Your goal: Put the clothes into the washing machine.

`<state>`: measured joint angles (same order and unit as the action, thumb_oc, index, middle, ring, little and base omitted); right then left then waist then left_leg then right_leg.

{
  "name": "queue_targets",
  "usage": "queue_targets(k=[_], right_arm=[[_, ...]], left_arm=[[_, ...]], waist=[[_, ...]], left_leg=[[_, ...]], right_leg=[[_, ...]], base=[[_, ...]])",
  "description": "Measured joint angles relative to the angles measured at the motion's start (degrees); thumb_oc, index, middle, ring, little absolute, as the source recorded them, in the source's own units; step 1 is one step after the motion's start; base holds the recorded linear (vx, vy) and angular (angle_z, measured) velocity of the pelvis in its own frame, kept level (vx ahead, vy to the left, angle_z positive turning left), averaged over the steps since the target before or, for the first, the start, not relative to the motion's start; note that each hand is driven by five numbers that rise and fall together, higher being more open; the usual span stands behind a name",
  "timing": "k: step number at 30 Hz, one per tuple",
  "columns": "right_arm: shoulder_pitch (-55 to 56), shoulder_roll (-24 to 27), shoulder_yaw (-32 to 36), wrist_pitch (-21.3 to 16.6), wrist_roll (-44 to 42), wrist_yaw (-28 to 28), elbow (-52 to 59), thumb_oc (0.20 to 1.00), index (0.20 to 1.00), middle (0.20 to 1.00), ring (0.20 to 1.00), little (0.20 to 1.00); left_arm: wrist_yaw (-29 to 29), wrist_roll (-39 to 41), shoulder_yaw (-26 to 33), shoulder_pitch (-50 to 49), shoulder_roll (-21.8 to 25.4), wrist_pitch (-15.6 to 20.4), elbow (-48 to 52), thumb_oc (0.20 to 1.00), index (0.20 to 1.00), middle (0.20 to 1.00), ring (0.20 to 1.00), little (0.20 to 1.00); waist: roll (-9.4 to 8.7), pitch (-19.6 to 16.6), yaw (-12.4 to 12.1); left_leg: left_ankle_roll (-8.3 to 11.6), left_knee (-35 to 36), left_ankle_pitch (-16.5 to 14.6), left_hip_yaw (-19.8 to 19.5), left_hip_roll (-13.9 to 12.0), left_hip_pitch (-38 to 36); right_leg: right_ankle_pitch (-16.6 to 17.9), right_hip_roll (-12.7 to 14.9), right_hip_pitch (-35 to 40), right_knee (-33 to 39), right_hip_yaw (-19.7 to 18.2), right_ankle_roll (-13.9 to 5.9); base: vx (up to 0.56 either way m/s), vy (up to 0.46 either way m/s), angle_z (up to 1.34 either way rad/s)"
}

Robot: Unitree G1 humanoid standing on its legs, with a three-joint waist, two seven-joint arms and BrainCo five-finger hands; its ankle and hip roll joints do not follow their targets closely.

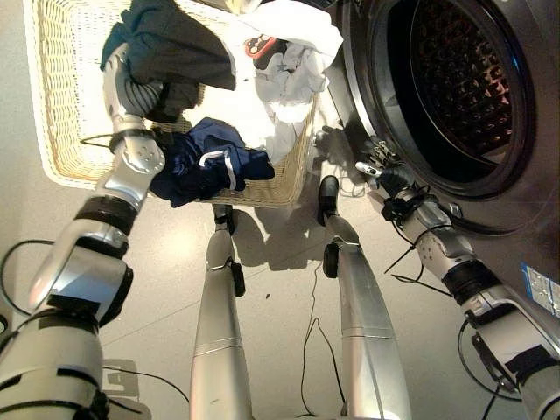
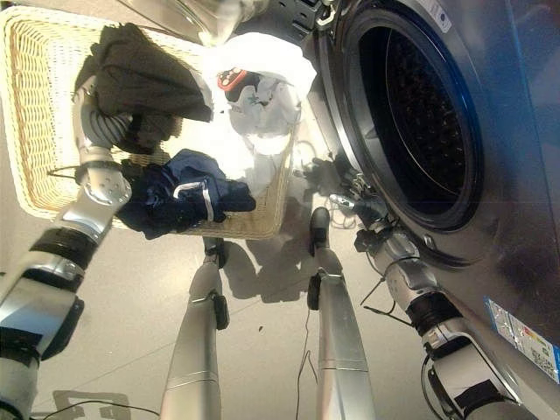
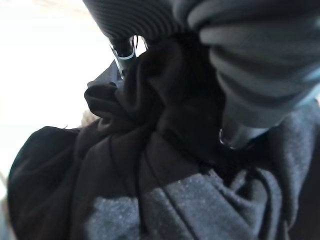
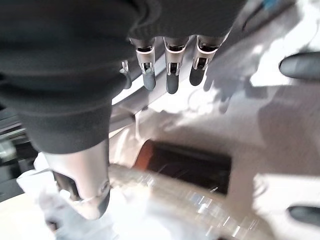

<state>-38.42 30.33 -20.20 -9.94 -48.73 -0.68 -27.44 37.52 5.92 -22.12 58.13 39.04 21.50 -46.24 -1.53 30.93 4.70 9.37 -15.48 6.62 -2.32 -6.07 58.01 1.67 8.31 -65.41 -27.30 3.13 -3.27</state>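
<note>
The pick-up step is judged to be in hand: the left hand [image 1: 131, 83] is sunk among the clothes in the wicker basket [image 1: 61, 114], and in its wrist view the fingers [image 3: 240, 135] are seen curled into the folds of a dark grey garment [image 1: 179, 48], which is bunched tightly against the palm. The garment lies at the far side of the basket, with a navy garment [image 1: 206, 162] draped over the near rim and white clothes [image 1: 289, 61] heaped at the right end (the end nearest the machine). The washing machine [image 1: 516, 184] stands at the right, its drum [image 1: 459, 79] open to view and dark inside; no clothing can be made out in it.

The right hand [image 1: 378, 166] is held low just beside the drum opening, its fingers [image 4: 170, 75] straight and nothing carried.

For the next move, the grey garment would need to be lifted clear of the basket rim without snagging the navy one, then carried right to the drum mouth.
</note>
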Motion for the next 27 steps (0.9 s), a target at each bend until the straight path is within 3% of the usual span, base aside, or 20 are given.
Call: queue_targets(k=[5, 7, 9, 14, 17, 18, 27], right_arm=[[1.9, -1.3, 2.2, -0.1, -0.3, 0.6, 6.2, 1.0, 1.0, 1.0, 1.0, 1.0], [2.7, -3.0, 5.1, 0.0, -0.4, 1.1, 12.3, 1.0, 1.0, 1.0, 1.0, 1.0], [3.6, -3.7, 6.3, -0.1, -1.2, 0.7, 18.4, 1.0, 1.0, 1.0, 1.0, 1.0], [3.7, -5.5, 6.1, 0.7, -2.7, -1.3, 21.2, 1.0, 1.0, 1.0, 1.0, 1.0], [3.9, -5.3, 5.9, 1.5, -2.7, -1.6, 23.4, 1.0, 1.0, 1.0, 1.0, 1.0], [4.5, -5.2, 4.6, 2.3, -2.7, -3.5, 27.9, 1.0, 1.0, 1.0, 1.0, 1.0], [0.6, -6.2, 1.3, 5.8, -6.6, -6.4, 29.8, 1.0, 1.0, 1.0, 1.0, 1.0]], left_arm=[[0.7, -0.7, 1.4, -5.4, -4.1, 5.4, 8.1, 0.2, 0.2, 0.2, 0.2, 0.2], [0.7, -4.0, 5.0, -10.0, -6.9, 7.4, 16.6, 0.2, 0.2, 0.2, 0.2, 0.2], [0.6, -10.9, 5.0, -12.5, -7.5, 9.1, 23.4, 0.2, 0.2, 0.2, 0.2, 0.2], [0.2, -21.0, 4.9, -11.9, -6.2, 8.9, 26.0, 0.2, 0.2, 0.2, 0.2, 0.2], [-0.2, -22.4, 4.8, -12.1, -6.0, 8.4, 28.1, 0.2, 0.2, 0.2, 0.2, 0.2], [-1.5, -25.8, 3.2, -11.6, -3.8, 8.0, 34.0, 0.2, 0.2, 0.2, 0.2, 0.2], [-2.9, -37.9, -1.1, -8.8, -2.9, 6.9, 34.8, 0.2, 0.2, 0.2, 0.2, 0.2]], waist=[[0.0, 0.0, -1.2], [0.0, 0.0, -1.8], [0.0, 0.0, -2.8], [0.0, 0.0, -3.4], [0.01, 0.0, -3.8], [0.02, 0.0, -4.2], [0.04, 0.0, -4.7]], left_leg=[[0.02, 0.1, 0.0, -0.2, 0.1, -0.1], [0.03, 0.3, 0.0, -0.2, 0.1, -0.1], [0.04, 0.4, 0.0, -0.7, 0.3, -0.3], [0.1, 0.3, 0.1, -1.0, 0.5, -0.3], [0.1, 0.3, 0.1, -1.0, 0.5, -0.3], [0.1, 0.4, 0.1, -1.1, 0.7, -0.3], [0.03, 0.0, 0.1, -1.4, 1.4, -0.4]], right_leg=[[-0.2, 0.0, 0.0, -0.1, 0.0, -0.14], [-0.2, 0.1, 0.0, -0.1, 0.0, -0.17], [-0.4, 0.2, 0.1, -0.5, 0.0, -0.08], [-0.5, 0.5, 0.2, -0.6, 0.3, -0.21], [-0.5, 0.5, 0.2, -0.6, 0.3, -0.22], [-0.7, 0.7, 0.2, -0.7, 0.4, -0.26], [-1.0, 1.5, 0.2, -1.7, 0.5, -0.21]], base=[[0.0, -0.008, 0.0], [0.01, -0.045, 0.01], [0.01, -0.035, 0.04], [0.0, -0.005, 0.02], [0.0, -0.004, 0.01], [0.0, -0.011, 0.03], [0.0, -0.012, 0.03]])
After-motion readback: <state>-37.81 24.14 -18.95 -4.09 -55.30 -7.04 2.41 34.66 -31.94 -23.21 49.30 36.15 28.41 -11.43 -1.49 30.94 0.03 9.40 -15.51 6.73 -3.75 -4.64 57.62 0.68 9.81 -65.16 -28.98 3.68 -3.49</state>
